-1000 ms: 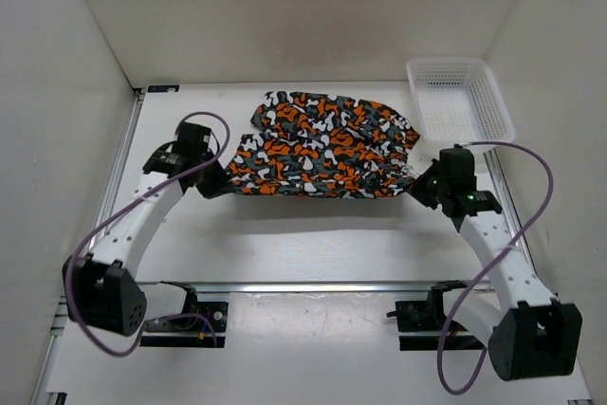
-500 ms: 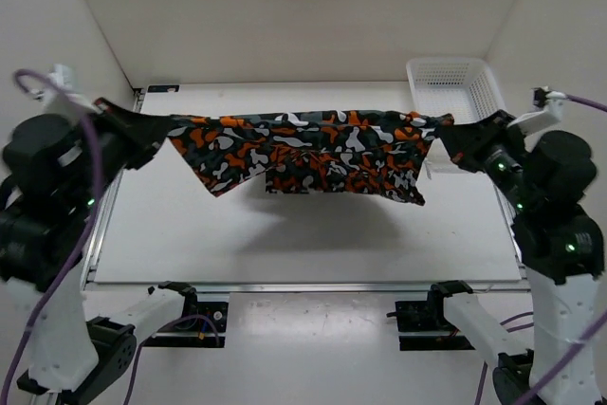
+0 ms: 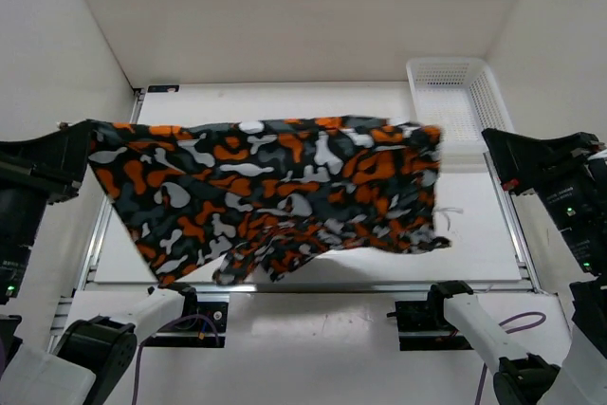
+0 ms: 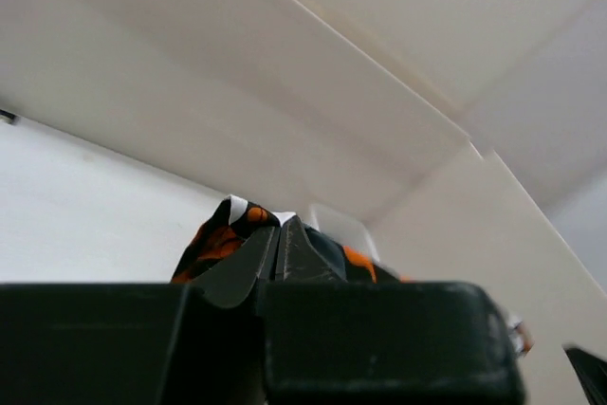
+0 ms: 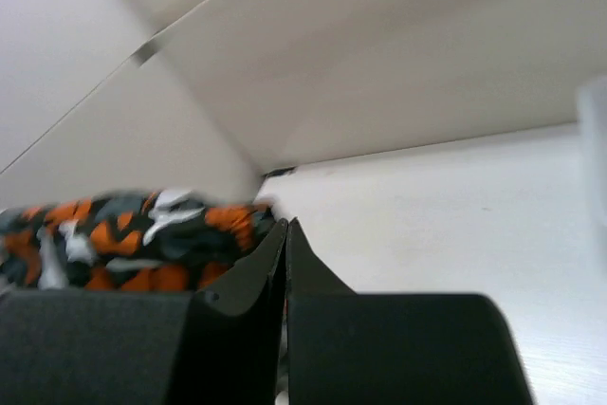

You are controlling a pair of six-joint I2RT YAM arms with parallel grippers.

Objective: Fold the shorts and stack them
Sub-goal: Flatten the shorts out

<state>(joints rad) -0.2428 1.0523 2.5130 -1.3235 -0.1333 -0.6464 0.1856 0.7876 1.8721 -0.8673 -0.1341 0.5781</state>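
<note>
The camouflage shorts [image 3: 275, 177] hang in the air above the table, stretched wide by their top edge with the lower part drooping unevenly. My left gripper [image 3: 90, 135] is shut on the top left corner; in the left wrist view the fingertips [image 4: 280, 225] pinch the cloth [image 4: 213, 239]. My right gripper [image 3: 488, 139] is raised clear of the right end of the taut edge, with the cloth corner blurred beside it. In the right wrist view its jaws [image 5: 285, 225] are shut, and the shorts [image 5: 123, 234] are beyond the tips, not between them.
A white mesh basket [image 3: 493, 101] stands at the back right of the white table [image 3: 285, 101]. White walls enclose the left, back and right. A metal rail [image 3: 303, 286] runs along the near edge, with the arm bases below it.
The shorts lay bunched on the table a second ago. Both grippers took hold of the ends, pulled them apart and lifted them high; the cloth now hangs closer to the camera.
</note>
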